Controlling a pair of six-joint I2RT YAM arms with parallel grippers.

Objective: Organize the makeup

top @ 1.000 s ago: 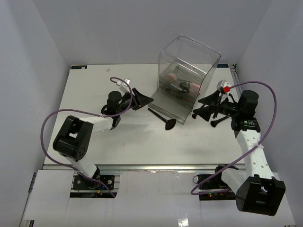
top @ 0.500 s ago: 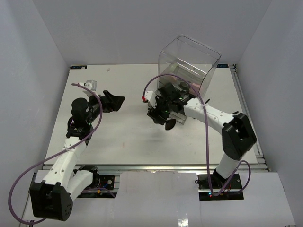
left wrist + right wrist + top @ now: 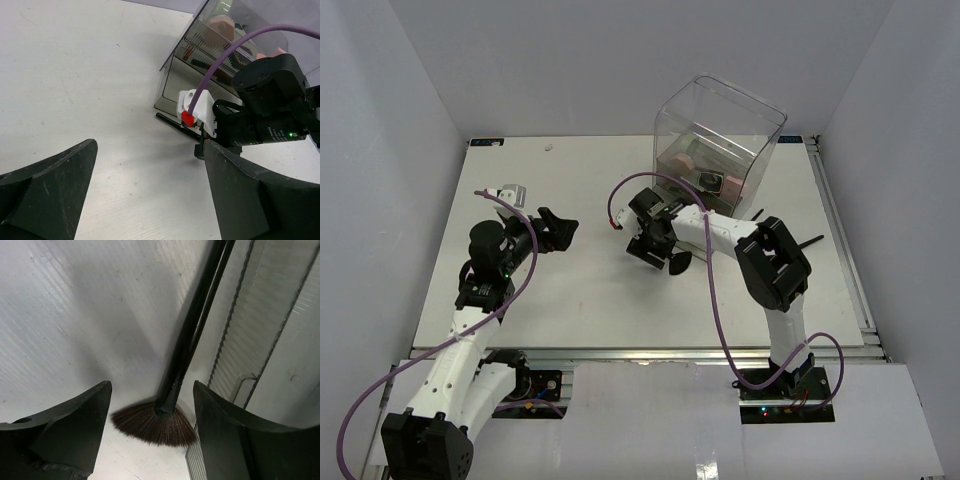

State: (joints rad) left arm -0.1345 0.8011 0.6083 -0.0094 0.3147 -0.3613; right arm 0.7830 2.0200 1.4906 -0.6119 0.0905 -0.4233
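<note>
Left arm (image 3: 470, 310) has pulled back from beside the clear drawer box (image 3: 720, 130) to the left half of the table (image 3: 580, 300). The left gripper (image 3: 560, 230) went from part-open to wide open. Right arm (image 3: 720, 232) swung from the box's right side across its front, and the right gripper (image 3: 655, 250) now sits low over the fan brush (image 3: 167, 390), jaws apart either side of the handle.
</note>
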